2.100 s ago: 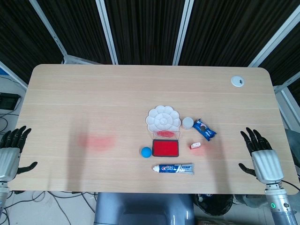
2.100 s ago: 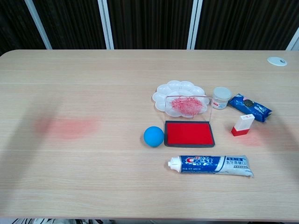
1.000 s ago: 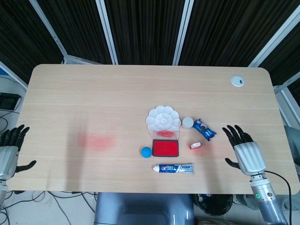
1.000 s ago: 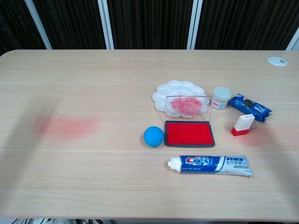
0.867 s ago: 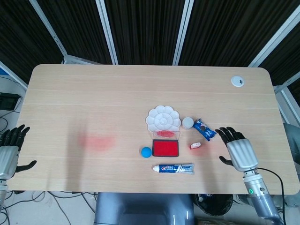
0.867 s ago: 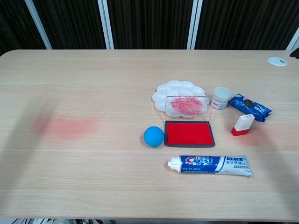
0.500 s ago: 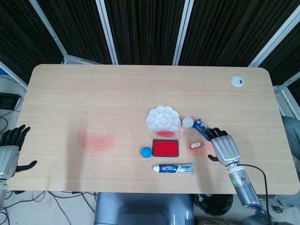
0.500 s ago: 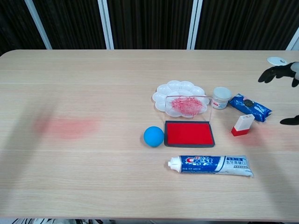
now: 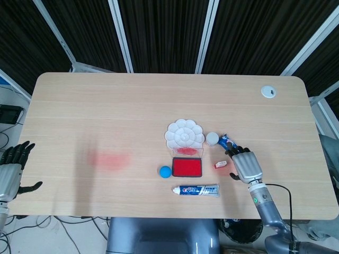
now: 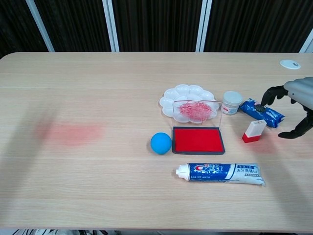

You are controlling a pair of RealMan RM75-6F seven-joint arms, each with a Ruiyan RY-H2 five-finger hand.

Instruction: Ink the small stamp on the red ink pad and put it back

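Observation:
The small stamp (image 10: pixel 254 131) (image 9: pixel 220 164), white with a red base, stands on the table just right of the red ink pad (image 10: pixel 197 139) (image 9: pixel 187 167), whose clear lid is raised. My right hand (image 9: pixel 245 165) (image 10: pixel 295 105) hovers half open close to the stamp's right side, fingers curled, touching nothing. My left hand (image 9: pixel 10 168) hangs open off the table's left front corner, far from everything; the chest view does not show it.
A white flower-shaped palette (image 10: pixel 188 100) sits behind the ink pad, with a small white jar (image 10: pixel 232 102) and a blue snack packet (image 10: pixel 261 111) to its right. A blue ball (image 10: pixel 161 143) lies left of the pad, a toothpaste tube (image 10: pixel 220 173) in front. A red smear (image 10: pixel 68 132) marks the table's left.
My right hand has moved in from the table's right front edge toward the stamp and now shows in the chest view. The left hand and all objects stayed put.

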